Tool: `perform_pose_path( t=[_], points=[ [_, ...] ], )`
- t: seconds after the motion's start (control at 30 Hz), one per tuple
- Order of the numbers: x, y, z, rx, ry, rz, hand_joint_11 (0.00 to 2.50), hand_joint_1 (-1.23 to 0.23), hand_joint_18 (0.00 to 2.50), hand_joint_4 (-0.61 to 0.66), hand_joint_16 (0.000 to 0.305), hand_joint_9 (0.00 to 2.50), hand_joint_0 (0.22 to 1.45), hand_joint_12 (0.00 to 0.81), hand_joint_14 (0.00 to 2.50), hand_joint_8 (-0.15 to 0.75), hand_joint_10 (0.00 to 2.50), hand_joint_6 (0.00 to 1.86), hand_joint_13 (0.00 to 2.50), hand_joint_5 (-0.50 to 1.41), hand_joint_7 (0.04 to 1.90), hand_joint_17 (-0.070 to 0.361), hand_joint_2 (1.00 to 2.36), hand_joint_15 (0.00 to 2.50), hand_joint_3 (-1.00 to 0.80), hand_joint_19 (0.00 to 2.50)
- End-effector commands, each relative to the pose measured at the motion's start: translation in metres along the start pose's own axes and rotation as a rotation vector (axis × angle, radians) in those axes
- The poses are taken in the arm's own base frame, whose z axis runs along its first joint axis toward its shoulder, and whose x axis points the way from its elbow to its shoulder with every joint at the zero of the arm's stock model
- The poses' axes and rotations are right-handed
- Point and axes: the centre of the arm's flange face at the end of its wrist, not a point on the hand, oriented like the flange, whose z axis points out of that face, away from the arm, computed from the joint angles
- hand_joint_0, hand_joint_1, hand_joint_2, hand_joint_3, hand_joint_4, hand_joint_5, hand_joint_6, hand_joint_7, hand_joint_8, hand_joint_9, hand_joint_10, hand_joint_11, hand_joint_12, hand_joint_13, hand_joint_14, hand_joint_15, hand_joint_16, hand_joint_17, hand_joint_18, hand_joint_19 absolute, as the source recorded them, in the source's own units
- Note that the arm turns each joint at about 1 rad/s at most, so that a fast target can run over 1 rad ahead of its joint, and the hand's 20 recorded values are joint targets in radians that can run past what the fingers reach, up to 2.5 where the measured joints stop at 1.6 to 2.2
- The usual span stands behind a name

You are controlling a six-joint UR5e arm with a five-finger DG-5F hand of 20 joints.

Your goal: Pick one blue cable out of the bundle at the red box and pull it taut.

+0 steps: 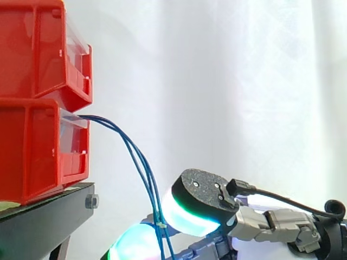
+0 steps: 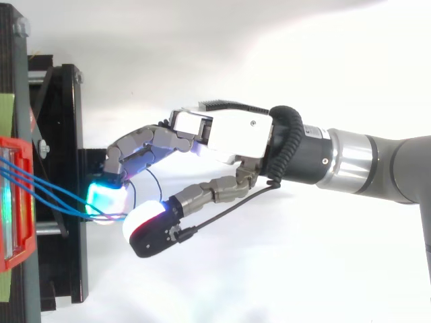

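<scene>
White curtain (image 1: 244, 81) fills my background, softly folded and unevenly shaded, with open space to the right of the bins. From the right edge of my top view the arm (image 2: 377, 161) reaches in, a grey metal tube ending in a black collar.

At the left is the black stand (image 1: 49, 222), a flat metal shelf with a bolt head on its front corner. Two red bins sit stacked on it, the upper bin (image 1: 38, 49) on the lower bin (image 1: 32, 151). Both are glossy moulded plastic with clear front lips. I can read no writing on them.

The hand (image 2: 222, 134) has a white shell and grey jointed fingers, and it sits low and to the right of the bins. From above, its fingertips lie just beside the stand's outer edge. The fingers are curled, with a cyan glowing pad (image 2: 104, 198) closed toward the thumb's white pad (image 2: 145, 219), and they pinch the blue cables (image 1: 135, 157) between them.

Those cables are thin and smooth. They leave the lower bin over its clear lip and sag in a shallow curve through free air down to the pads. Several strands run side by side, and I cannot tell whether one has been separated from the rest. A small pale tie (image 1: 160, 222) binds them just beside the pads.
</scene>
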Motion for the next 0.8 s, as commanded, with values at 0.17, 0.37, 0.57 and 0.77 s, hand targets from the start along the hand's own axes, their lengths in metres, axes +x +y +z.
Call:
perform_pose_path(
  t=[0.17,0.37,0.57,0.77],
  points=[
    [-0.003,0.020,0.002,-0.021,0.019,-0.037,0.62,-0.72,0.61,0.15,0.055,0.74,0.49,0.411,0.01,0.335,0.01,0.81,0.66,-0.19,0.82,0.123,1.00,0.32,-0.50,0.36],
    [-0.005,0.023,0.001,-0.011,0.025,-0.058,0.62,-0.74,0.60,0.14,0.052,0.73,0.53,0.402,0.01,0.324,0.01,0.82,0.66,-0.20,0.86,0.117,1.01,0.33,-0.42,0.37],
    [-0.004,0.023,0.001,-0.011,0.026,-0.059,0.63,-0.78,0.60,0.13,0.050,0.73,0.57,0.391,0.01,0.315,0.01,0.85,0.66,-0.20,0.86,0.112,1.01,0.32,-0.31,0.37],
    [-0.004,0.023,0.001,-0.011,0.026,-0.059,0.64,-0.76,0.62,0.12,0.049,0.75,0.59,0.387,0.01,0.319,0.01,0.87,0.67,-0.20,0.87,0.110,1.02,0.32,-0.21,0.36]
  ],
)
